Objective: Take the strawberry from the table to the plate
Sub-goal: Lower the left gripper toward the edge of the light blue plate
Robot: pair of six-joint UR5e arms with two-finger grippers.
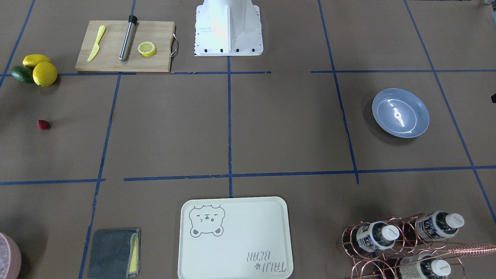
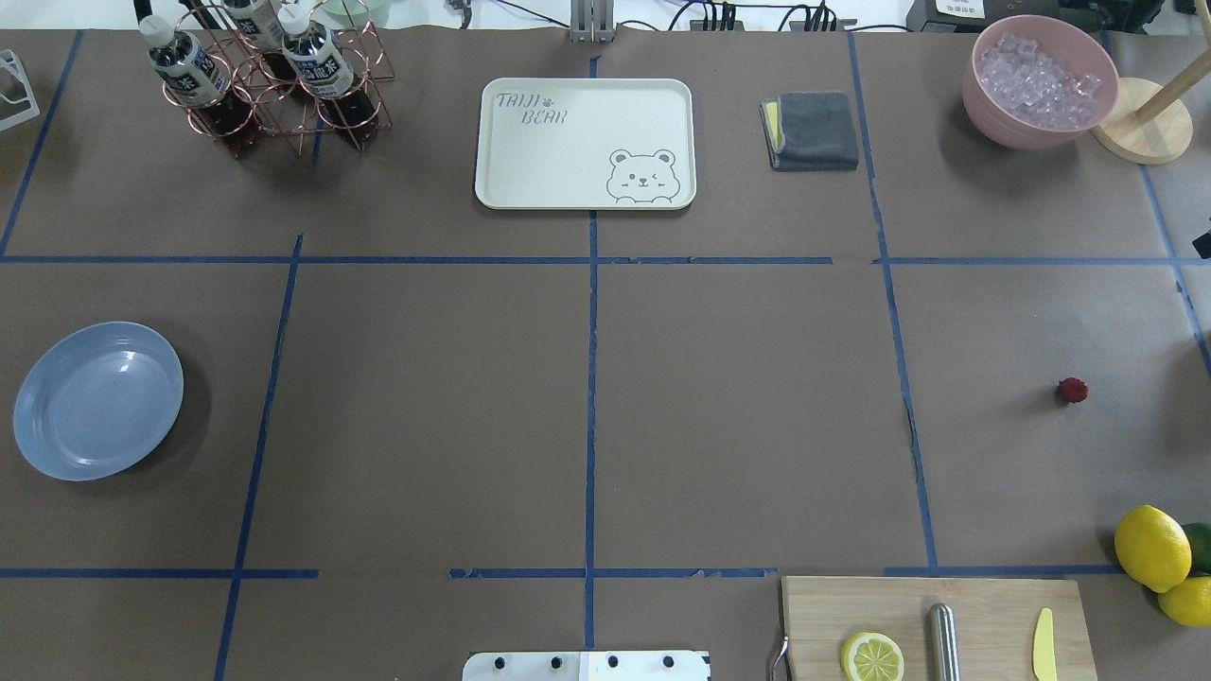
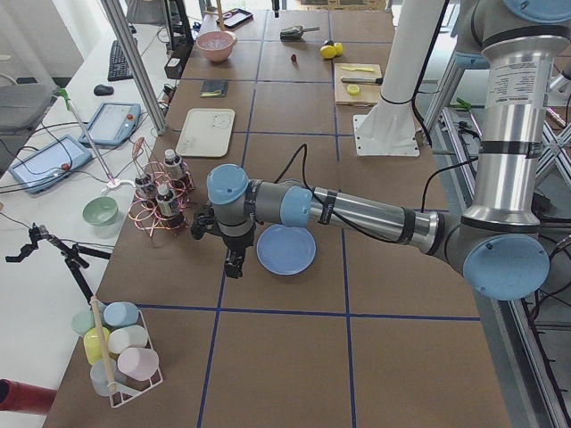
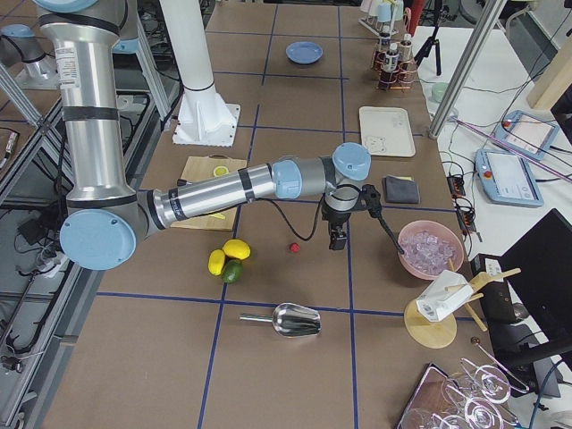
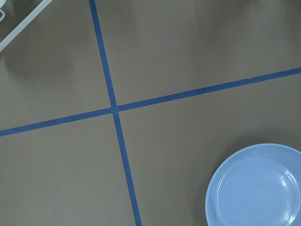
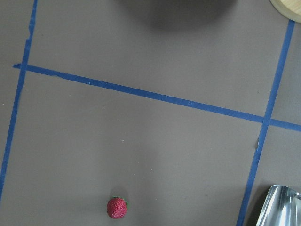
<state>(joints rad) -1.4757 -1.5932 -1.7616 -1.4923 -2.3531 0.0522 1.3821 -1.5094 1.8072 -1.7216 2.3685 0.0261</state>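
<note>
The strawberry [image 1: 43, 124] [image 2: 1072, 390], small and dark red, lies on the brown table [image 2: 738, 407] on my right side, beyond the lemons. The right wrist view has the strawberry [image 6: 117, 207] at its bottom edge. The light-blue plate [image 1: 400, 112] [image 2: 97, 399] sits far off on my left side, and the left wrist view catches part of the plate [image 5: 256, 188]. My left gripper [image 3: 234, 263] hangs just beside the plate [image 3: 285, 249]. My right gripper [image 4: 338, 239] hovers a little past the strawberry [image 4: 292, 248]. I cannot tell whether either gripper is open or shut.
Two lemons and a lime [image 2: 1159, 553] lie near the cutting board [image 2: 984, 605], which holds a lemon half, a metal rod and a yellow knife. The bear tray [image 2: 585, 142], grey cloth [image 2: 812, 130], ice bowl [image 2: 1039, 80], bottle rack [image 2: 270, 80] and metal scoop [image 4: 290, 319] line the edges.
</note>
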